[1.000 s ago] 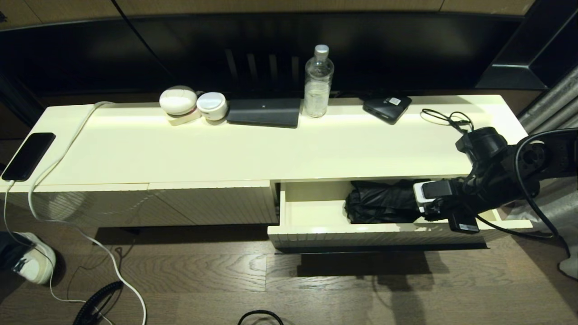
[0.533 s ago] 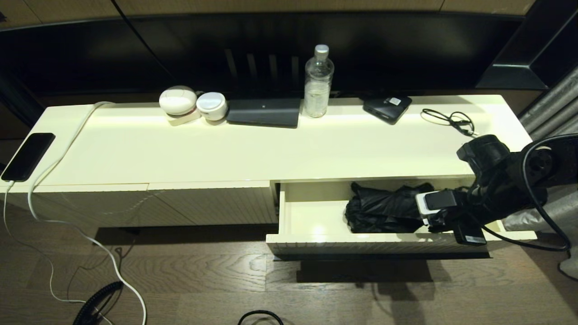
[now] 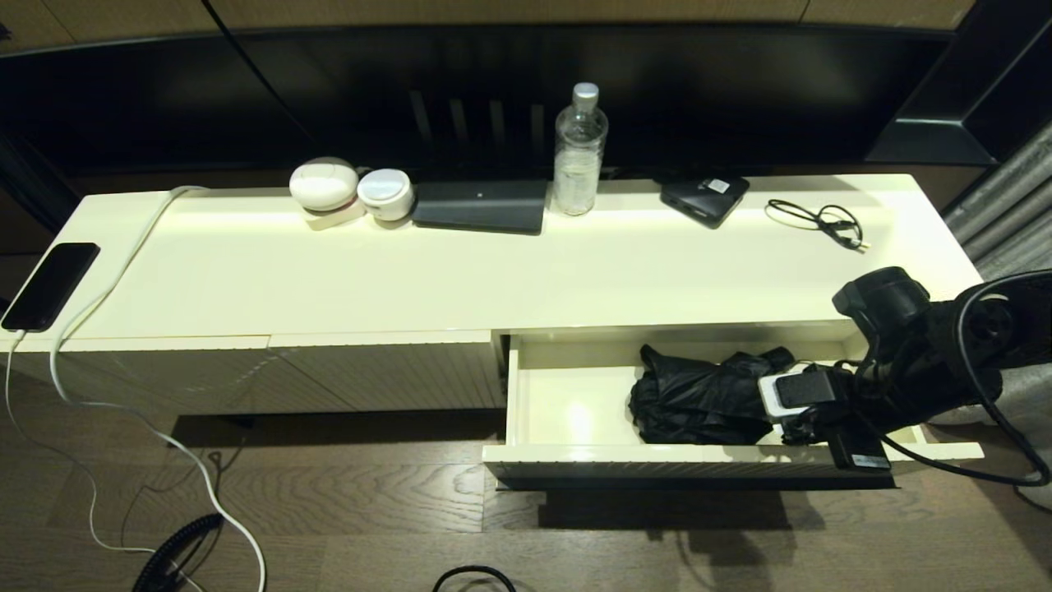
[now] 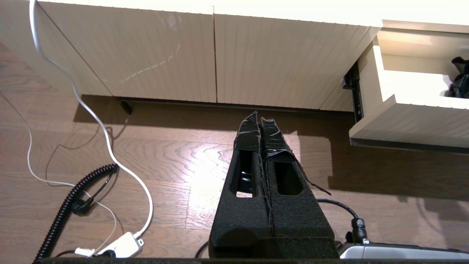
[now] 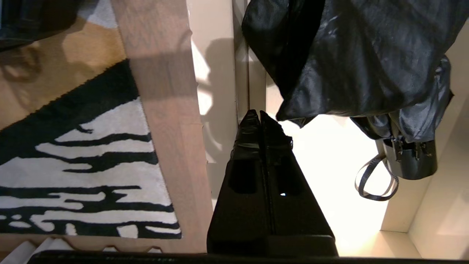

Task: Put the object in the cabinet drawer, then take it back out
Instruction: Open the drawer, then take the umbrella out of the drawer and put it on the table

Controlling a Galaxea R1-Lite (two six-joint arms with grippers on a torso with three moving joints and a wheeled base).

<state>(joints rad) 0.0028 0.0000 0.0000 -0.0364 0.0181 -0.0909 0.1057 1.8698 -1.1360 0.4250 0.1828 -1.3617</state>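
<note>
Umbrella lying in the open drawer

The black umbrella (image 3: pixel 699 399) lies in the drawer (image 3: pixel 567 448), near its middle. The right tool (image 5: pixel 259 114), pressed shut and empty, sits at the drawer's front edge beside it. The left tool (image 4: pixel 261 118), also shut, hangs over the floor.

R arm low at right, end effector (image 5: pixel 259 114) closed, L end effector (image 4: pixel 261 120) closed, parked
</note>
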